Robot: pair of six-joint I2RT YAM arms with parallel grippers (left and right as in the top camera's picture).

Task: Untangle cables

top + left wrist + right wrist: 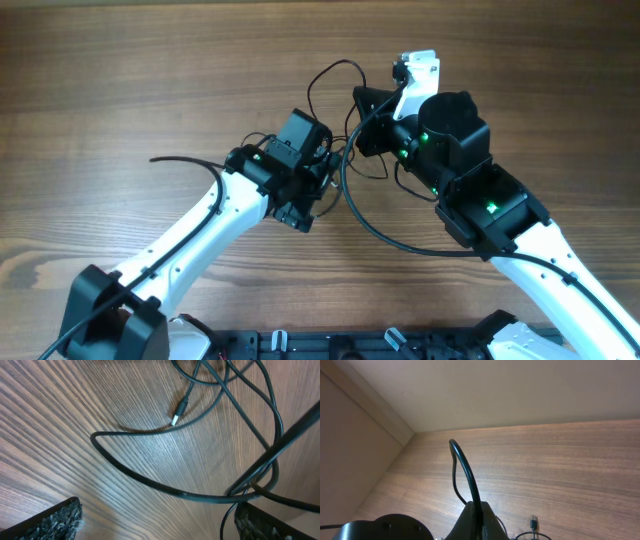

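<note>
Soft, even light. Faint shadows under cables; pale glare on table left of them; wrist views slightly blurred.

Brown wood-grain table, plain beige wall behind, corner at left, soft even light

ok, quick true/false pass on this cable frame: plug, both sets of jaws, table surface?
1. A silvery plug lies on the table in the left wrist view. True.
2. The right gripper has open, empty jaws. False: they are shut on a black cable that arcs up out of them.
3. The left gripper has its jaws wide apart. True.
4. The table is plain white plastic. False: it shows brown wood grain.
</note>
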